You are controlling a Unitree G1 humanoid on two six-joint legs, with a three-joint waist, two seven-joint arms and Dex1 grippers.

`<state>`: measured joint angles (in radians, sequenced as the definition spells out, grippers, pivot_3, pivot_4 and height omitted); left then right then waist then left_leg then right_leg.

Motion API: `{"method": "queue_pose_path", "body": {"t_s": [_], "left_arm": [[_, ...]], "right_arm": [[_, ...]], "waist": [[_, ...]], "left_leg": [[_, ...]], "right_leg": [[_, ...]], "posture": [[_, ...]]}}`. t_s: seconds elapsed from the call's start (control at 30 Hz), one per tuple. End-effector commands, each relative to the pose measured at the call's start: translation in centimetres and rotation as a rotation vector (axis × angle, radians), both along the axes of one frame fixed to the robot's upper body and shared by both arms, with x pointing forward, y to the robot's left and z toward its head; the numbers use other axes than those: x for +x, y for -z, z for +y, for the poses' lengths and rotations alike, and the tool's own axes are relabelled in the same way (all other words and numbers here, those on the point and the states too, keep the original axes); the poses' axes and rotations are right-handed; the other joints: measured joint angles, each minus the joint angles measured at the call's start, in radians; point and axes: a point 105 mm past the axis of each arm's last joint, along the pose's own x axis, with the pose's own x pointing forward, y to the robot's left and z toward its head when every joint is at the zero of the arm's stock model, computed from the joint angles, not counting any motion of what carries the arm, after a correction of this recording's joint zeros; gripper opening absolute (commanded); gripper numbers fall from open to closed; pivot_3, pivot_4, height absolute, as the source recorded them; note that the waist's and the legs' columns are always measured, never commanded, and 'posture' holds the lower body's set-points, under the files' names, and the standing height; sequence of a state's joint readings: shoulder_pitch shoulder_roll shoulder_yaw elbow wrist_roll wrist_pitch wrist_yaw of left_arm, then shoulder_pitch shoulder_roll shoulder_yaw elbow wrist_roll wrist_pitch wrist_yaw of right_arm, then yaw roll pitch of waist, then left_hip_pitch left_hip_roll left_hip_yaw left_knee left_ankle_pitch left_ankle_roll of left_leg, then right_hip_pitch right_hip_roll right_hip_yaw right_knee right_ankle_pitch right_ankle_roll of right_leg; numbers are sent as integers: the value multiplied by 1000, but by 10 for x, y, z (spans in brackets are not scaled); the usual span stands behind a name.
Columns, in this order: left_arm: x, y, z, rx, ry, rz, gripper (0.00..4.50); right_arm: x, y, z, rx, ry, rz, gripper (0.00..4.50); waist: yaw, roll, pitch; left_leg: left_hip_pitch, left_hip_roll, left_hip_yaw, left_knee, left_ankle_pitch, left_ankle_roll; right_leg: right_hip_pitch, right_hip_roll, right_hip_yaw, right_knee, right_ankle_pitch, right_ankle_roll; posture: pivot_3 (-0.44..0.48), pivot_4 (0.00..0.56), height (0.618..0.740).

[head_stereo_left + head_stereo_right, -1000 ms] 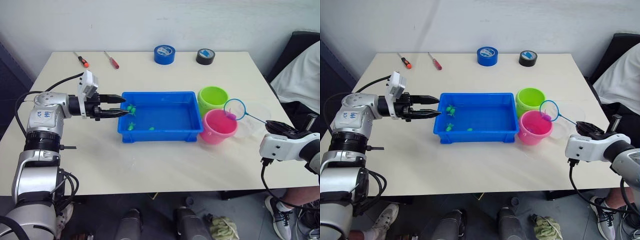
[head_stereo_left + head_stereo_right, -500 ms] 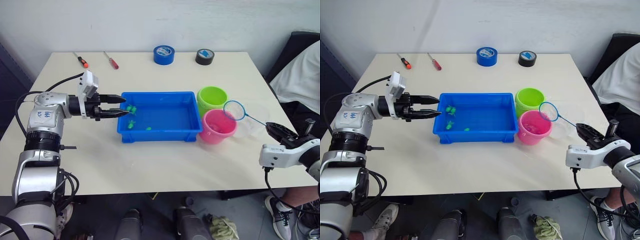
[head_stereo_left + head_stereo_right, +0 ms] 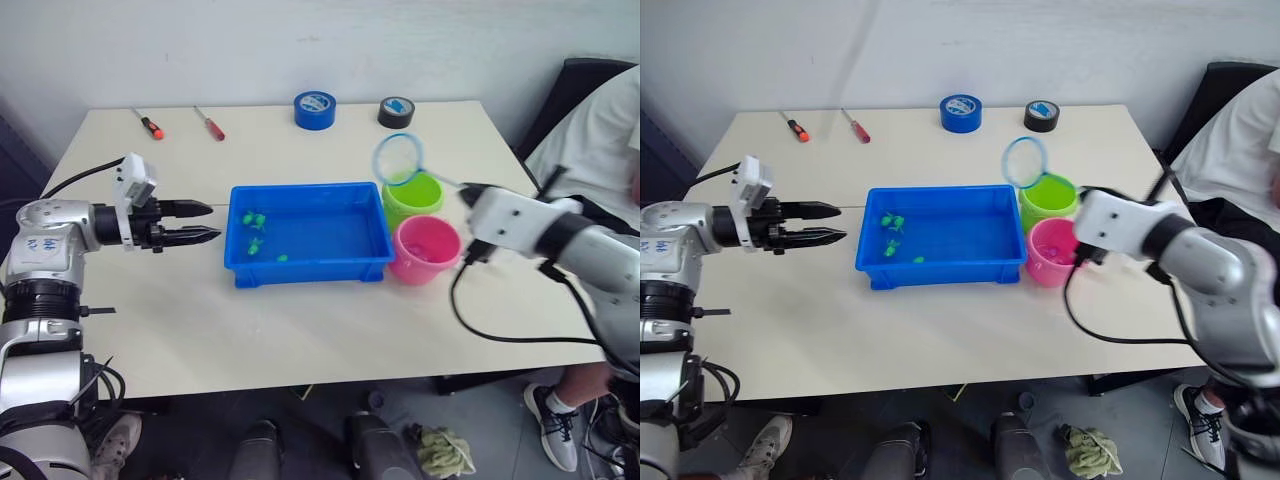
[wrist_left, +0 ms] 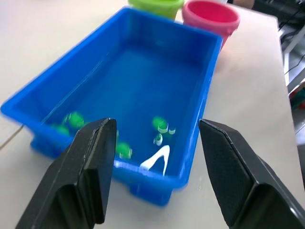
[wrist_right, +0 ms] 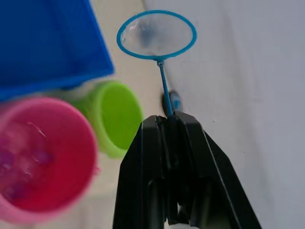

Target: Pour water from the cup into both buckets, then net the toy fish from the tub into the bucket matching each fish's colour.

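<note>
The blue tub (image 3: pixel 372 205) sits mid-table with several tiny green toy fish (image 3: pixel 251 218) in its left end. To its right stand the lime green bucket (image 3: pixel 413 197) and the pink bucket (image 3: pixel 424 249). My right gripper (image 3: pixel 467 189) is shut on the net's thin handle, and the blue-rimmed hoop (image 3: pixel 398 158) hangs in the air above the green bucket's far side. The mesh (image 5: pixel 156 32) looks empty. My left gripper (image 3: pixel 213 222) is open, level with the tub's left wall and a little short of it. The cup is hidden.
A blue tape roll (image 3: pixel 315 108) and a black tape roll (image 3: pixel 397 111) lie at the table's far edge. Two red-handled screwdrivers (image 3: pixel 150 126) lie at the far left. A person in white (image 3: pixel 590 130) sits beside the table's right end.
The right arm has swung up and to the left, lifting the net from beside the pink bucket to above the green one. The left gripper has drawn slightly back from the tub. The camera shifted.
</note>
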<state>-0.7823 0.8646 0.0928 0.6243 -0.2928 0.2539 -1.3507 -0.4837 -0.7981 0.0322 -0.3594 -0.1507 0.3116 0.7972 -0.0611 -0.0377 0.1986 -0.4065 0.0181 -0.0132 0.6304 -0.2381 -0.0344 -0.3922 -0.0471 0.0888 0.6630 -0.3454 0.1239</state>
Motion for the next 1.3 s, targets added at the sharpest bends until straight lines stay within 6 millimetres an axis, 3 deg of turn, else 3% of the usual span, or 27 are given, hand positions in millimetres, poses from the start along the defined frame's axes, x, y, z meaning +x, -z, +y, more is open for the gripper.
{"method": "queue_pose_path", "body": {"t_s": [0.03, 0.27, 0.6, 0.93, 1.3], "left_arm": [[-11, -17, 16, 4, -50, -61, 3029], [-29, -15, 31, -3, -127, -62, 3029], [-43, -14, 34, -19, -173, -62, 3029], [-50, -11, 33, -14, -177, -53, 3029], [-52, -12, 32, -21, -190, -59, 3029]], "right_arm": [[10, 10, 16, 14, -53, 128, 0], [30, 36, 57, -27, -154, 261, 0], [50, 51, 71, -135, -159, 271, 0], [38, 68, 101, -157, -278, 340, 0], [19, 69, 158, -33, -406, 413, 0]], "waist": [[1, 0, 0], [6, 0, 0], [2, 0, 0], [-1, 0, 0], [-6, 0, 0]], "left_leg": [[0, 0, 0, 0, 0, 0], [-1, -1, -1, 0, 0, 0], [-2, -3, -1, -1, -1, 1], [-1, -3, -1, -1, -1, 1], [-1, -3, -1, -2, -1, 1]], "right_leg": [[0, 0, 0, 0, 0, 0], [0, -11, -3, 0, 0, -1], [-1, -12, -4, -1, 0, -1], [-1, -12, -4, 0, 0, -1], [-1, -12, -4, 0, -1, -1]], "posture": [[0, 150, 734], [0, 150, 734], [0, 150, 734], [0, 150, 734], [0, 150, 734]]}}
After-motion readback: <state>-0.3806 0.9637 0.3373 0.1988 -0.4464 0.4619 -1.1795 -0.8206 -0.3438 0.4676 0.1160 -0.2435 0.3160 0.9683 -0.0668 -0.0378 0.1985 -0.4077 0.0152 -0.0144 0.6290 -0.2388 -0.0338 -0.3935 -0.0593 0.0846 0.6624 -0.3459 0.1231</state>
